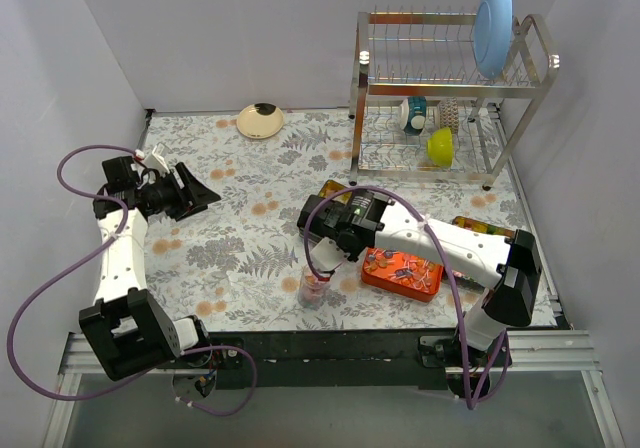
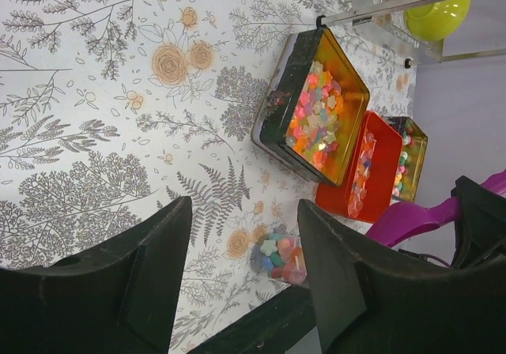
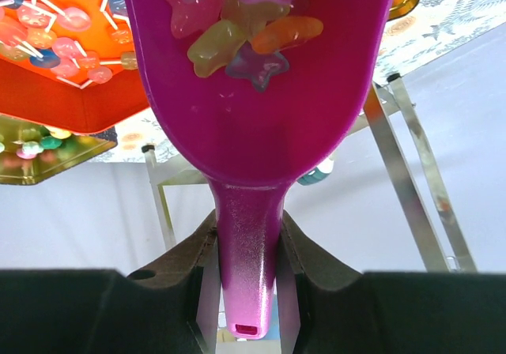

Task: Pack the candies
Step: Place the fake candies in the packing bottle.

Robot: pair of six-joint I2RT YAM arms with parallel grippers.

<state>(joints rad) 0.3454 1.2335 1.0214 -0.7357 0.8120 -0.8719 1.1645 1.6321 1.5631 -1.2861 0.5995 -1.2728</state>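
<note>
My right gripper (image 1: 335, 243) is shut on the handle of a purple scoop (image 3: 261, 109), which carries several pastel chunky candies (image 3: 237, 30). In the top view it hovers behind and to the right of a small clear cup (image 1: 313, 288) part-filled with candies (image 2: 278, 257). A dark tin (image 2: 273, 109) holds pastel chunky candies (image 2: 320, 117). A red tray (image 2: 383, 144) holds lollipops, and a second tin (image 2: 417, 152) holds glossy beads (image 3: 35, 144). My left gripper (image 1: 200, 196) is open and empty, far left of the cup, and in the left wrist view (image 2: 245, 212) it faces the cup.
A steel dish rack (image 1: 450, 88) stands at the back right with a blue plate (image 1: 492, 26) and a green bowl (image 1: 440, 145). A cream dish (image 1: 260, 120) lies at the back. The black table edge (image 1: 330, 343) runs along the front.
</note>
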